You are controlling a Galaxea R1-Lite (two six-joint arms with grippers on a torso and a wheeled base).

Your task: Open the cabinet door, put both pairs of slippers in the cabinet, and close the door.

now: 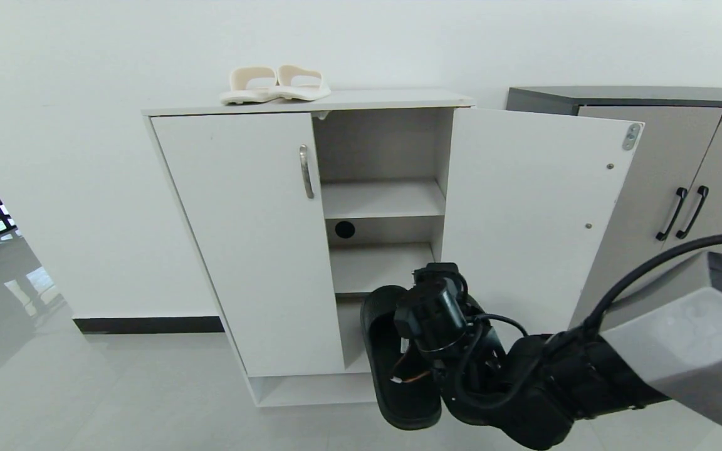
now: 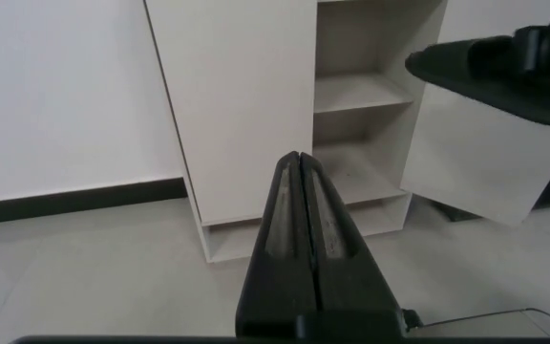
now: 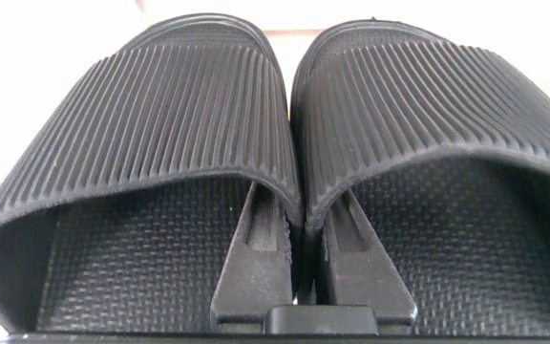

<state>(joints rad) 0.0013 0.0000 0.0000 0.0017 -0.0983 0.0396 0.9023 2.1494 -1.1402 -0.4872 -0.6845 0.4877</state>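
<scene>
The white cabinet stands against the wall with its right door swung open and its left door shut. A cream pair of slippers lies on its top. My right gripper is shut on the black pair of slippers, its fingers pinching the two adjoining inner edges. In the head view the black slippers hang low in front of the open compartment, near the lowest shelf. My left gripper is shut and holds nothing, back from the cabinet above the floor.
A grey cabinet with black handles stands right of the open door. Bare shelves show inside the open side. Tiled floor lies free to the left, with dark furniture at the far left edge.
</scene>
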